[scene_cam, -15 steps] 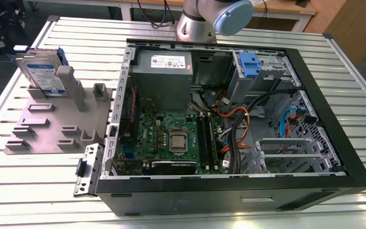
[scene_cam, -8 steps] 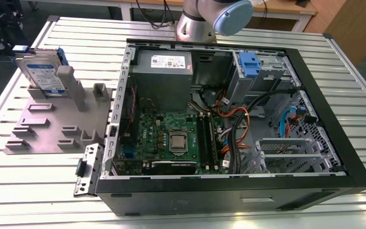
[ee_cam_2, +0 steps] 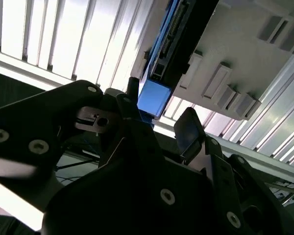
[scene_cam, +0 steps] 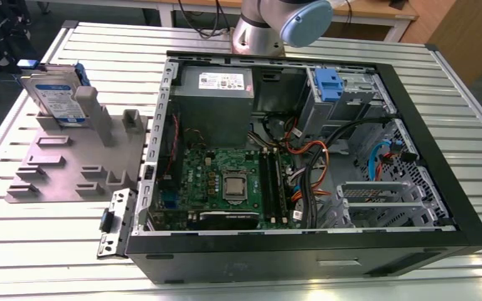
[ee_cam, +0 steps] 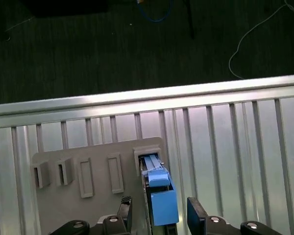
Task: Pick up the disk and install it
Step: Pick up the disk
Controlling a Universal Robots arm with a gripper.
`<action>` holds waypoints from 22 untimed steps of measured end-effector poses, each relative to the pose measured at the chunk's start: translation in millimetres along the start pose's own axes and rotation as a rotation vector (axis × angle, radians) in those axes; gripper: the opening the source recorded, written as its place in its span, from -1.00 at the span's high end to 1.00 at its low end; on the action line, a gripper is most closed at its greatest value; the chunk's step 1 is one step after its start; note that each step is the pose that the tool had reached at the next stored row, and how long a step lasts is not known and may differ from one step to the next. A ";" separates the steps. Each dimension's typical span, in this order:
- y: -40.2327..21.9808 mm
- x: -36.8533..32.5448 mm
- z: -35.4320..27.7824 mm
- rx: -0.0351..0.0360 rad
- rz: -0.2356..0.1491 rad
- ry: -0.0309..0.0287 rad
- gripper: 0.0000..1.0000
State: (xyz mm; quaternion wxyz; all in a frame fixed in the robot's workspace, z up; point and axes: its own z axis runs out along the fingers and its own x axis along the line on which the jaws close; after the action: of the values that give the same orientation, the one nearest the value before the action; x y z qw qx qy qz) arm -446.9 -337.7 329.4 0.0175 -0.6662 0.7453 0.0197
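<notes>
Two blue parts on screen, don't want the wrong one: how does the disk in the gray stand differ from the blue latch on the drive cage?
The disk stands on edge in the gray stand outside the computer case; the blue latch sits inside it, on the drive cage. The disk is clearly larger than the latch. The disk is silver with a white-and-blue label; the latch is plain blue. Both carry blue plastic.

The ribbed aluminium desk [scene_cam: 476,119] carried an open black computer case [scene_cam: 291,254] lying on its side across the middle. Near it, on the exterior view's left, lay a grey slotted fixture plate [scene_cam: 57,172].
</notes>
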 end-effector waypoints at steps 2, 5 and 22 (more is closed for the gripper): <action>0.0 0.0 1.3 -0.0019 -0.034 0.0002 -0.12; 0.1 0.2 4.8 -0.0035 -0.067 0.0004 -0.12; 0.0 1.0 20.9 -0.0081 -0.070 0.0009 0.04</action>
State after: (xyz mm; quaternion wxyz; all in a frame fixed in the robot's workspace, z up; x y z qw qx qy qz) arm -447.0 -337.6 308.5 0.0151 -0.6919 0.7215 0.0218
